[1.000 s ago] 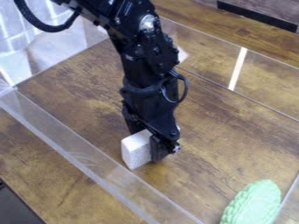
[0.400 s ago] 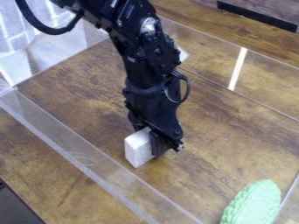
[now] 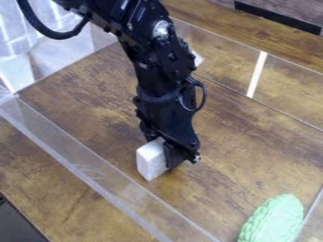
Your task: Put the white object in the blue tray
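Since a second ago the claw (image 3: 161, 151) has shifted slightly along the white object (image 3: 153, 161) and closed; the block itself sits a touch further right on the desk (image 3: 76, 95). Now the black arm points steeply down, its claw clamped tight on the white object's upper end, the block's lower face resting on the wooden surface. The block stands just beside a clear plastic wall (image 3: 89, 165). A bumpy green oval thing (image 3: 275, 220) lies well apart, near the lower right corner.
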Controlling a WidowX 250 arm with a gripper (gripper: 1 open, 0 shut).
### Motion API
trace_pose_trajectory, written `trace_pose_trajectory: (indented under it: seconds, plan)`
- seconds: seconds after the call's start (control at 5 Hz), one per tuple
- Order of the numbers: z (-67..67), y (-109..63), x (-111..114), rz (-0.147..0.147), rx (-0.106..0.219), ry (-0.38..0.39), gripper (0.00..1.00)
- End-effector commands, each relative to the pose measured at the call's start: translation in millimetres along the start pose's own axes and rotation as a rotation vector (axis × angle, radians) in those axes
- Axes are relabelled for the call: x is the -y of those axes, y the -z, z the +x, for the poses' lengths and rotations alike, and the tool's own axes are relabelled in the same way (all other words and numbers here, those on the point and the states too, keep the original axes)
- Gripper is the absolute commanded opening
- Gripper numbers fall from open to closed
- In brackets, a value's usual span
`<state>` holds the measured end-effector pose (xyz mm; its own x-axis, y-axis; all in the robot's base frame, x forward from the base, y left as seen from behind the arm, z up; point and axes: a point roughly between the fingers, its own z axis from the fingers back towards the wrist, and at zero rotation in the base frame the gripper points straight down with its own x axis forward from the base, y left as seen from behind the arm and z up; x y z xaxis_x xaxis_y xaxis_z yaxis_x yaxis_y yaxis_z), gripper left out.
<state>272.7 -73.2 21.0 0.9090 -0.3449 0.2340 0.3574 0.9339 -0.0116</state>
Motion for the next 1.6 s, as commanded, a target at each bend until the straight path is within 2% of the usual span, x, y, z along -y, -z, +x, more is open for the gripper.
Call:
trace_pose_trajectory:
  seconds: [0.0,0.2,0.4,0.8,1.0,1.2,1.4]
  plan:
    - [-11.1,8.6,-5,-0.004,-0.046,-0.036,0.00]
    - [-13.2,8.9,-6,-0.008,-0.059,-0.051,0.00]
    - [-3.1,-4.8,-8,0.006,-0.037,-0.051,0.00]
    - [25.5,-37.4,-15,0.045,0.027,-0.045,0.00]
    - [48.5,-63.2,-24,0.081,0.091,-0.067,0.00]
    - [54.7,-72.7,-25,0.104,0.098,-0.102,0.00]
    - [47.8,-65.2,-20,0.103,0.095,-0.106,0.00]
